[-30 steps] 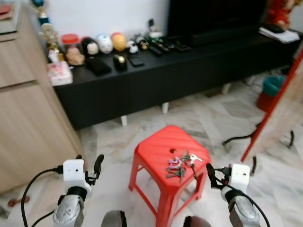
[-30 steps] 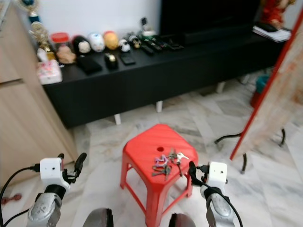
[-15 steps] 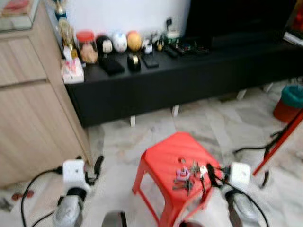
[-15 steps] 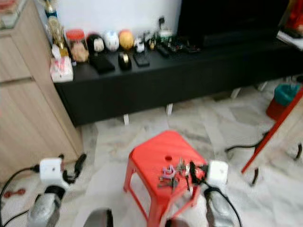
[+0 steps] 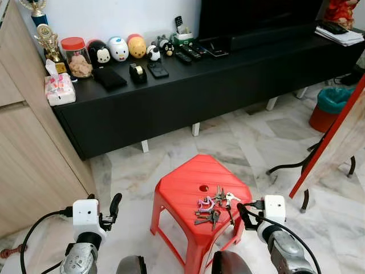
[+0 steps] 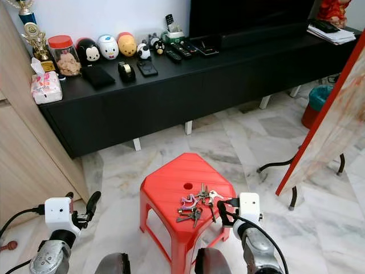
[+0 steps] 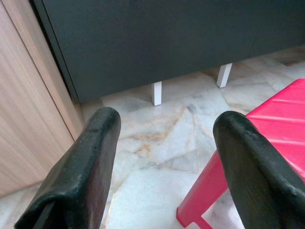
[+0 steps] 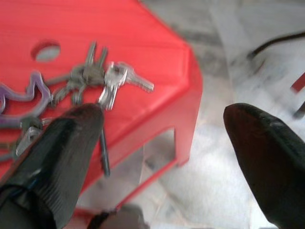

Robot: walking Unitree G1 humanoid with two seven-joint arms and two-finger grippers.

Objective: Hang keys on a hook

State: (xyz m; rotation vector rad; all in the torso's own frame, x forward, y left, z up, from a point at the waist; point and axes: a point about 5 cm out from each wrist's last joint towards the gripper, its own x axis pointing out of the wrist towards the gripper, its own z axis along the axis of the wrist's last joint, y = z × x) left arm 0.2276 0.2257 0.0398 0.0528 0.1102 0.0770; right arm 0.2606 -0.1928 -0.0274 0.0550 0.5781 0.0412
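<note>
Keys (image 5: 214,205) are sitting in a loose bunch on the red plastic stool (image 5: 185,185), a mix of silver and darker metal ones on rings, with a pale purple flat cutout fob (image 8: 21,98) tangled in and a thin dark cord drooping over the stool's edge. Right end effector (image 5: 245,216) is just beside the bunch at the stool's right corner, fingers (image 8: 52,157) spread wide and released, one fingertip pretty much at the nearest silver keys but nothing gripped. Left end effector (image 5: 113,206) is well off to the stool's left, high over the floor, also spread open and empty. Stool top is ribbed, squarish with rounded corners and a round hole in the middle. Floor (image 5: 251,142) is glossy marble-look tile. Further back there's a long matte black surface (image 5: 239,65) on short white legs, carrying a tissue pack (image 5: 59,89), a red-lidded jar (image 5: 75,56), rounded character figurines (image 5: 118,49) and remotes (image 5: 183,57). Light wood cabinet (image 5: 28,154) on the left, teal bin (image 5: 332,103) far right.
</note>
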